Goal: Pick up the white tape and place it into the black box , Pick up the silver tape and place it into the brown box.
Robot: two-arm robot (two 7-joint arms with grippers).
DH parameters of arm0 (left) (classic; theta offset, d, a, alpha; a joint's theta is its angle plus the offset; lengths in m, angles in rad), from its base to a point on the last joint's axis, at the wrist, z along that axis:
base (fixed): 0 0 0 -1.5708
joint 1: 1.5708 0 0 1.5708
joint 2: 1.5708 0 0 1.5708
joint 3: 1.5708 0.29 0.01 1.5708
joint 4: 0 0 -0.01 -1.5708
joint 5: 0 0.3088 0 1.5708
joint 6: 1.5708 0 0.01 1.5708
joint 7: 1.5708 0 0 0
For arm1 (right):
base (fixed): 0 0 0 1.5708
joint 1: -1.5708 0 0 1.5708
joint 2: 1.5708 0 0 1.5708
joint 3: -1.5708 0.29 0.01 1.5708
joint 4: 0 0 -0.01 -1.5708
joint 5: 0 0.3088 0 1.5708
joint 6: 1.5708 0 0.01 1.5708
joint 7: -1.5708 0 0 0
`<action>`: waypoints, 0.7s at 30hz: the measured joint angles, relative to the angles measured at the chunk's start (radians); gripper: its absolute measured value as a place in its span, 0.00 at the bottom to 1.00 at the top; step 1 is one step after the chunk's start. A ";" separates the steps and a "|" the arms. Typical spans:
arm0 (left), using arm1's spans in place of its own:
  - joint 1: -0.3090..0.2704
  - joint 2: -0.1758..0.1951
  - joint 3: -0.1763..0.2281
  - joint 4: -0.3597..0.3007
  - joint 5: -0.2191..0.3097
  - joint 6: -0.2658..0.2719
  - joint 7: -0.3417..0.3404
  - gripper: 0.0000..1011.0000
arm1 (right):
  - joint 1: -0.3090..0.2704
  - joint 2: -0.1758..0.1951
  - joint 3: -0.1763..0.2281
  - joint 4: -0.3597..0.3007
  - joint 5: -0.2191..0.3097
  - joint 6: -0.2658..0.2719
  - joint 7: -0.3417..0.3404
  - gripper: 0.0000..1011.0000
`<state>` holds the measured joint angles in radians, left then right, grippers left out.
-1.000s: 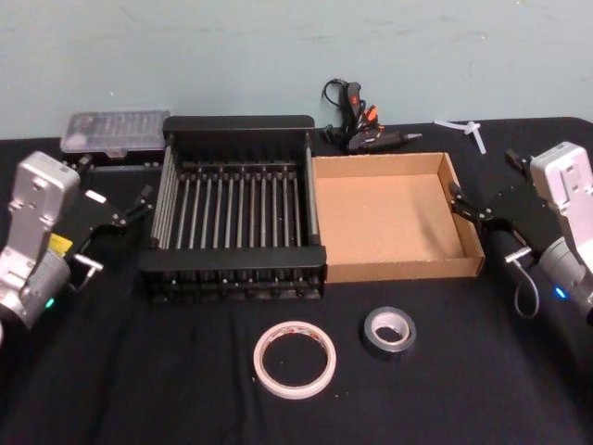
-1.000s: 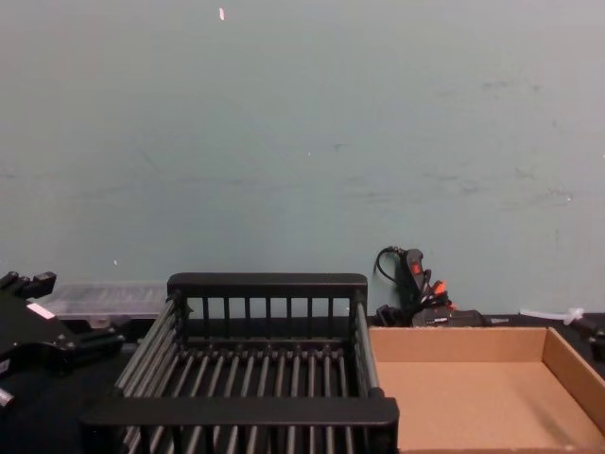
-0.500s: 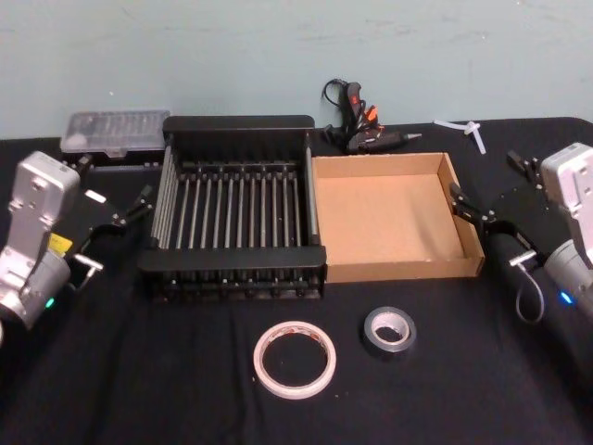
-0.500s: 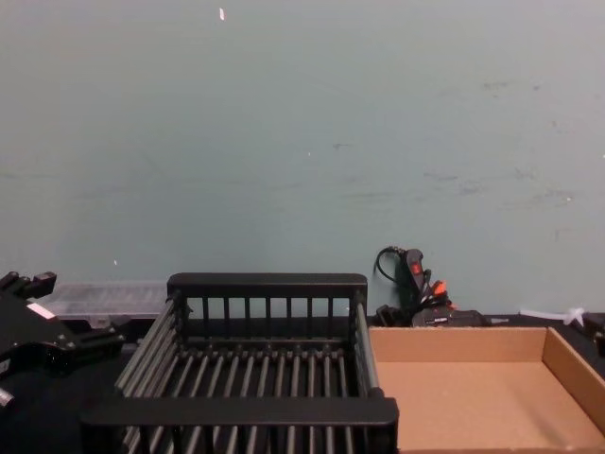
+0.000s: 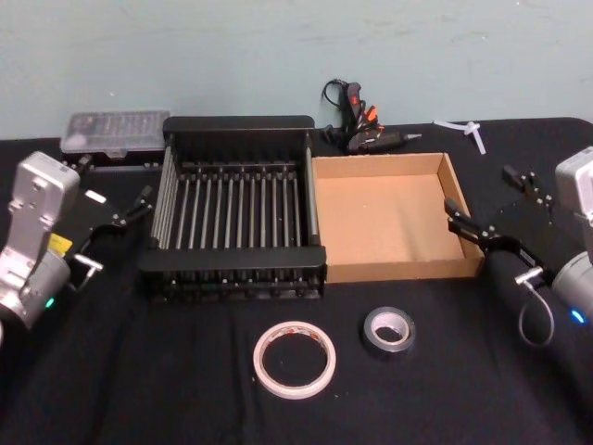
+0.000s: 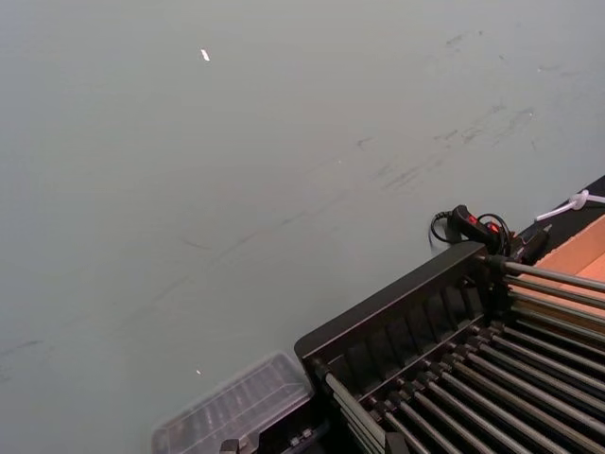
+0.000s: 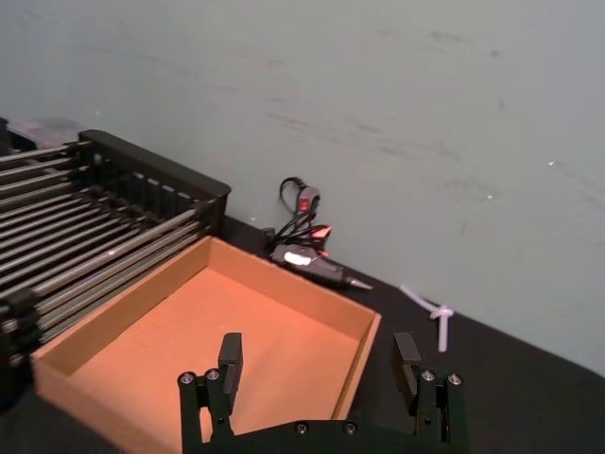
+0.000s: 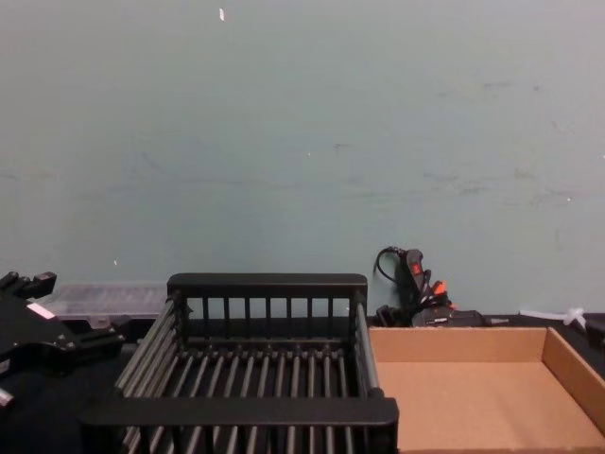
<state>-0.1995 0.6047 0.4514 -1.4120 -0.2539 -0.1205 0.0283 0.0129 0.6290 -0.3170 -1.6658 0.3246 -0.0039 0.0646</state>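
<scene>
No text, label, brand or number can be read anywhere. The white tape (image 5: 295,359), lying well apart from both claws, carries red-orange printing on its inner core, too small to make out. A small yellow sticker sits on the left arm just behind the left gripper (image 5: 116,206), and a white tag beside it; neither shows legible characters.

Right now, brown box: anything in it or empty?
Empty. The brown box shows only bare cardboard floor in head and right wrist views. The silver tape and white tape lie flat on the table, outside it.
</scene>
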 joint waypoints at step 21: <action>0.000 0.000 0.000 0.000 0.000 0.000 0.000 0.99 | -0.150 0.029 0.048 -0.226 0.073 0.275 0.067 0.99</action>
<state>-0.1996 0.6047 0.4514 -1.4120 -0.2539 -0.1205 0.0283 -0.1369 0.6579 -0.2689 -1.8922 0.3978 0.2711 0.1312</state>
